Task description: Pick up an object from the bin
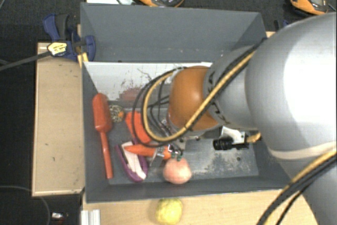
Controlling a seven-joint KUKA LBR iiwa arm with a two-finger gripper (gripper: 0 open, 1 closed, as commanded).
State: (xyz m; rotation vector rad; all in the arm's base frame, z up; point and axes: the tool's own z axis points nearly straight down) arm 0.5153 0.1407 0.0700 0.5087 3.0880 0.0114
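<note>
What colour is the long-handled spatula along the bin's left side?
The spatula is orange-red throughout, head and handle alike; the camera view shows it plainly.

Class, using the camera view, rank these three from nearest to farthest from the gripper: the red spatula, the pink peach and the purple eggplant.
The gripper sits low under the arm's orange cover, near the bin's front wall.
1. Pink peach: just in front of it, against the front wall.
2. Purple eggplant: further left, along the front.
3. Red spatula: by the left wall.
</note>
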